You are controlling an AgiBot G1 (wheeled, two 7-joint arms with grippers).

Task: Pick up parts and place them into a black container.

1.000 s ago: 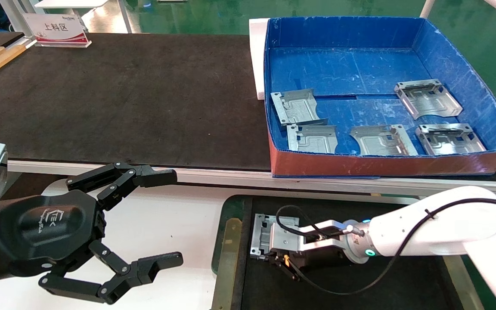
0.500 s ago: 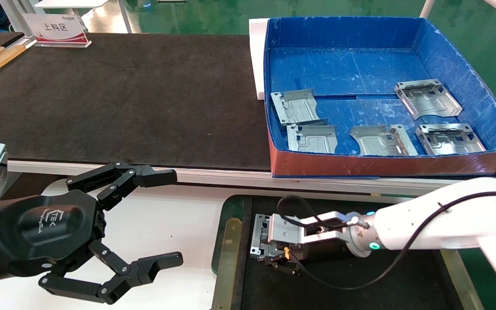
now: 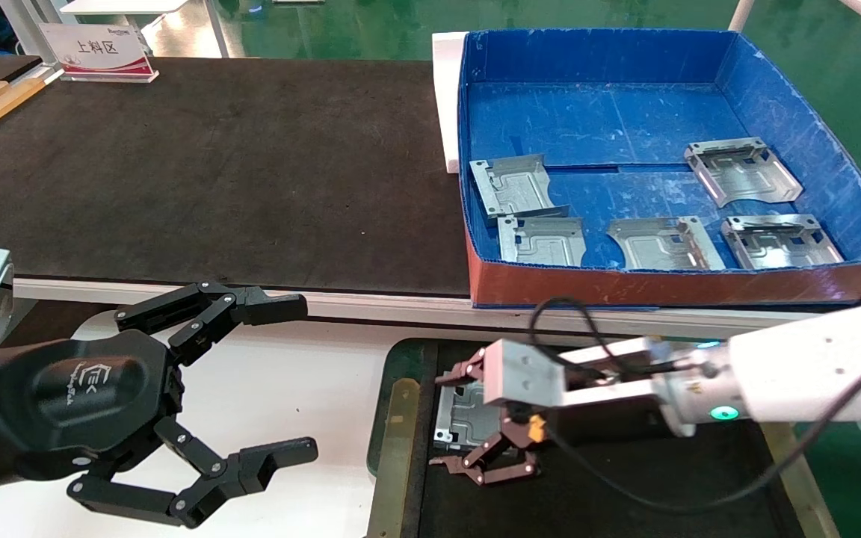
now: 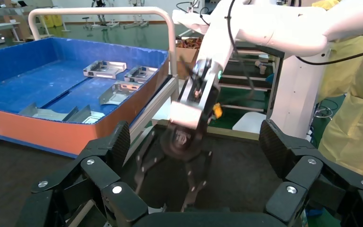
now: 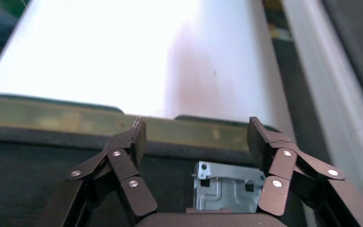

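One silver-grey part (image 3: 464, 422) lies flat at the left end of the black container (image 3: 398, 448), close to its brass rim. My right gripper (image 3: 439, 420) hangs above that part, open, with one finger on each side and nothing held. In the right wrist view the part (image 5: 227, 189) lies on the black floor below the spread fingers (image 5: 133, 142), by the brass rim (image 5: 52, 120). Several more parts (image 3: 542, 240) lie in the blue box (image 3: 789, 97). My left gripper (image 3: 309, 377) is open and empty at the lower left.
The blue box with a red front sits on the long black mat (image 3: 214, 172), behind the container. A white block (image 3: 447, 97) stands at the box's left side. A sign (image 3: 98, 48) stands far left. The left wrist view shows the right gripper (image 4: 170, 175) over the container.
My right gripper has spread its fingers off the part and risen well up. The part stays on the container floor. The left arm has not moved.
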